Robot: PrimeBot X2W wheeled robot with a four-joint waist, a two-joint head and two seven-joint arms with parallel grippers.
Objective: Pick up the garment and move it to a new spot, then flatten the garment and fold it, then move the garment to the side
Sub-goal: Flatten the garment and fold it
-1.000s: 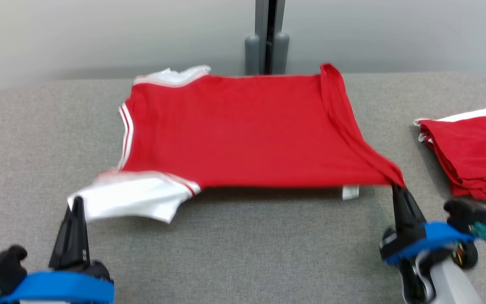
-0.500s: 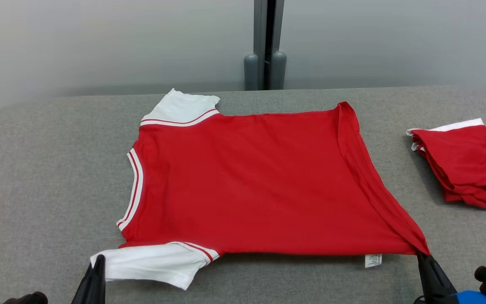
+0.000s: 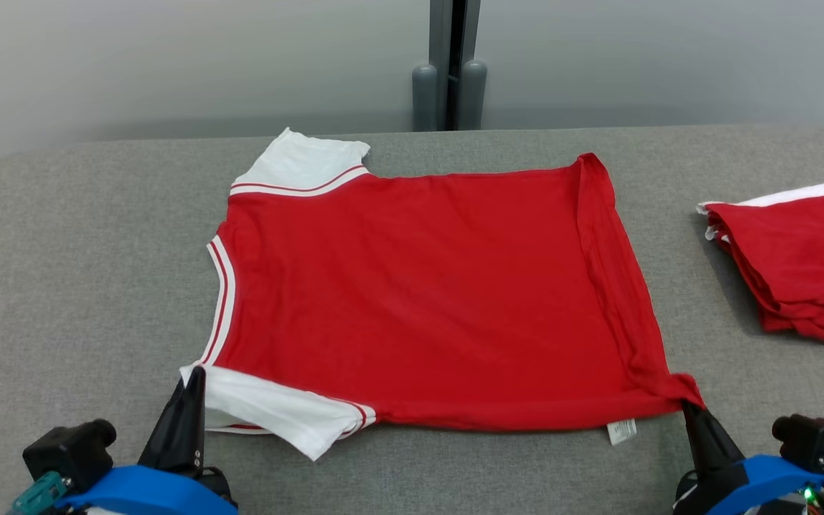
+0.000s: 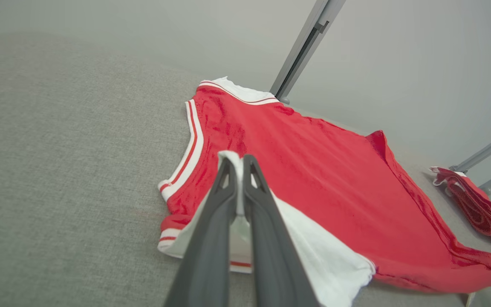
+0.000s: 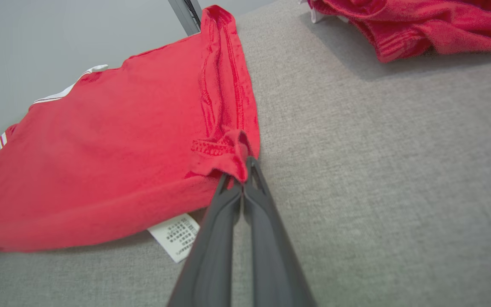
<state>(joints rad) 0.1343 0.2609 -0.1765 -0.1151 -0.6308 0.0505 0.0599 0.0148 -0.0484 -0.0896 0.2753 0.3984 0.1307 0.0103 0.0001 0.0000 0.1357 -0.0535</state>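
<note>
Red T-shirt with white striped sleeves [image 3: 419, 300], spread flat mid-frame on grey felt tabletop [image 3: 61, 250]. Left gripper [image 3: 196, 375], lower left, pinched tight on the near white sleeve. Right gripper [image 3: 689, 409], lower right, clamped on the bunched red hem corner, beside a white care label [image 3: 621, 430]. Folded red garment pile [image 3: 791, 265] at right edge, well apart

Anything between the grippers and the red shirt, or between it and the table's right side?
Nothing at the grips: left gripper and right gripper pinch the shirt. Rightward, a folded red pile lies on the table.
</note>
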